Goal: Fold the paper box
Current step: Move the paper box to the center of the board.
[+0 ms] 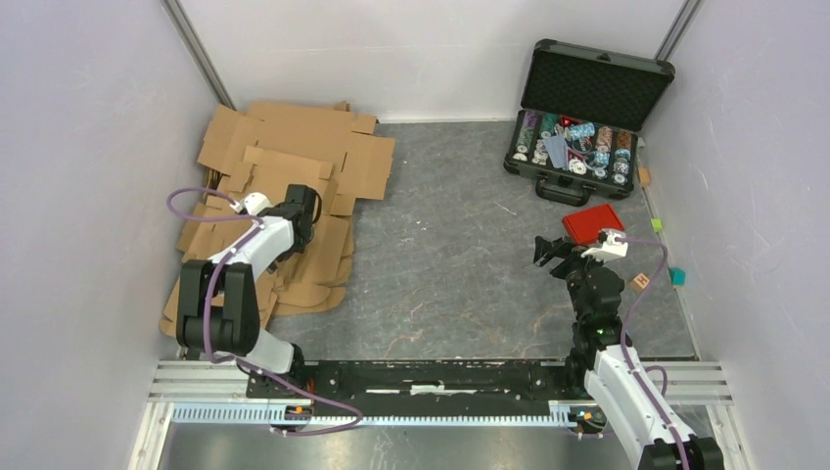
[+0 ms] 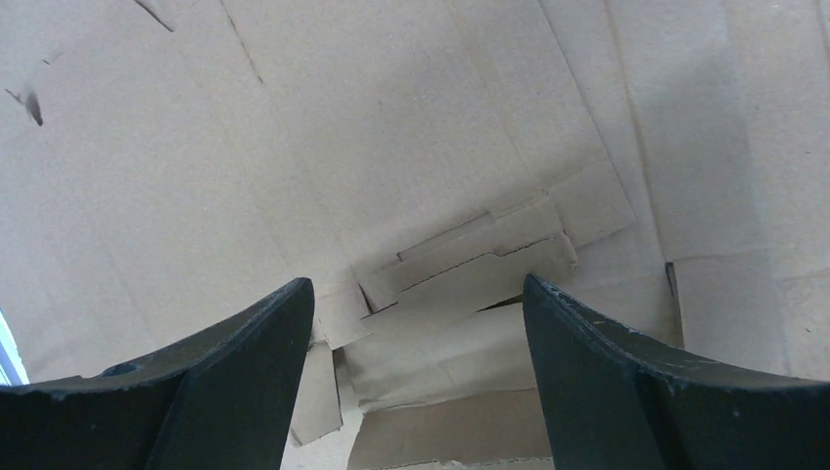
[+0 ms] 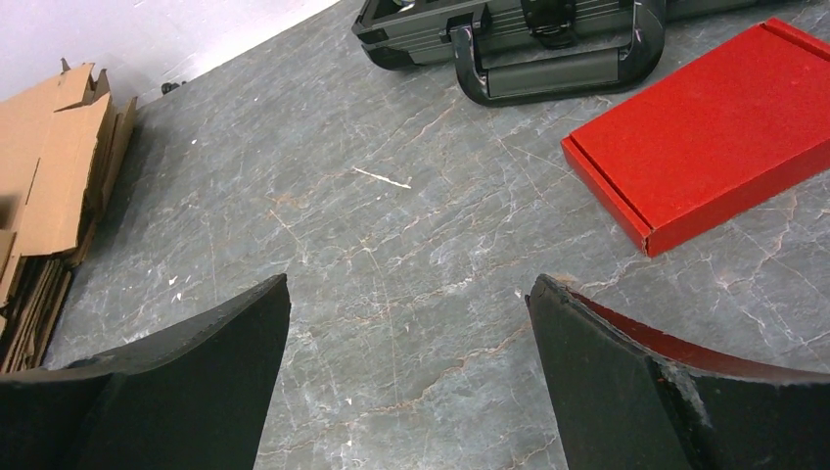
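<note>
From above, flat matte cardboard sheets point(image 1: 294, 162) cover the far-left corner of the veined grey table point(image 1: 450, 274); the paper box cannot be told among them. The left gripper point(image 1: 305, 211) gapes empty over the stack. The right gripper point(image 1: 548, 253) gapes above bare stone beside the red lid point(image 1: 592, 223). Left wrist: layered, notched flaps point(image 2: 480, 264). Right wrist: open table reaches the black case point(image 3: 440, 29).

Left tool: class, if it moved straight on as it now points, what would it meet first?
Probably the flat cardboard sheets lying straight ahead of the left tool; how near is unclear.

Grey tbl point(image 1: 460, 294), cardboard sheets point(image 1: 313, 147) L, black case point(image 1: 592, 90) + red lid point(image 1: 590, 221) R
</note>
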You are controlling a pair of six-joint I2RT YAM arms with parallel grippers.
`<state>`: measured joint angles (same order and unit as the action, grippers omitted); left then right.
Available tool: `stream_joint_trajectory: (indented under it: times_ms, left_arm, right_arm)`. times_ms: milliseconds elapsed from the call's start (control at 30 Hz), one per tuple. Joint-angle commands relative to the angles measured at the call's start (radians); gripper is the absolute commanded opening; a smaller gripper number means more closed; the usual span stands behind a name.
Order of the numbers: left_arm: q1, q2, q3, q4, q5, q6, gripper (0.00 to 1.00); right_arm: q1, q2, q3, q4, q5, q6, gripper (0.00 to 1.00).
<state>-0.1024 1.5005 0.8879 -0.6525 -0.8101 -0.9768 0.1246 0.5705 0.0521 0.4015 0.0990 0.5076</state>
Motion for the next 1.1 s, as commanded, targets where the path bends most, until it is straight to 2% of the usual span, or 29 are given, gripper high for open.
stream_joint_trajectory:
  times_ms: [0, 200, 333, 533, 633, 733, 900, 967, 1000, 1067]
  left_arm:
    - [0.018, 0.027, 0.033, -0.013, 0.022, -0.04, 0.85]
    - [0.011, 0.041, 0.051, 0.008, 0.103, 0.015, 0.77]
    - [-0.03, -0.01, 0.01, 0.13, 0.19, 0.121, 0.71]
    - [-0.035, -0.026, -0.035, 0.317, 0.498, 0.286, 0.57]
    - [-0.042, -0.049, -0.057, 0.349, 0.508, 0.283, 0.51]
    - [-0.042, -0.072, -0.065, 0.351, 0.479, 0.286, 0.38]
    - [-0.046, -0.116, -0.062, 0.334, 0.448, 0.293, 0.32]
    - [-0.052, -0.14, -0.065, 0.335, 0.436, 0.296, 0.27]
    - [-0.055, -0.154, -0.07, 0.339, 0.433, 0.298, 0.22]
    - [-0.063, -0.197, -0.086, 0.358, 0.434, 0.314, 0.05]
  right_arm:
    - [0.003, -0.012, -0.003, 0.008, 0.016, -0.013, 0.97]
    - [0.003, -0.019, 0.005, -0.004, 0.015, -0.014, 0.97]
    - [0.004, -0.021, 0.008, -0.006, 0.013, -0.012, 0.98]
    - [0.004, -0.028, 0.006, -0.01, 0.018, -0.016, 0.97]
    - [0.004, -0.03, 0.006, -0.007, 0.019, -0.017, 0.97]
    - [0.004, -0.033, 0.004, -0.007, 0.017, -0.018, 0.97]
    - [0.004, -0.032, 0.005, -0.001, 0.01, -0.017, 0.97]
    - [0.004, -0.032, 0.005, -0.002, 0.011, -0.018, 0.97]
    - [0.003, -0.031, 0.005, -0.002, 0.01, -0.018, 0.97]
    - [0.004, -0.032, 0.005, 0.0, 0.008, -0.019, 0.97]
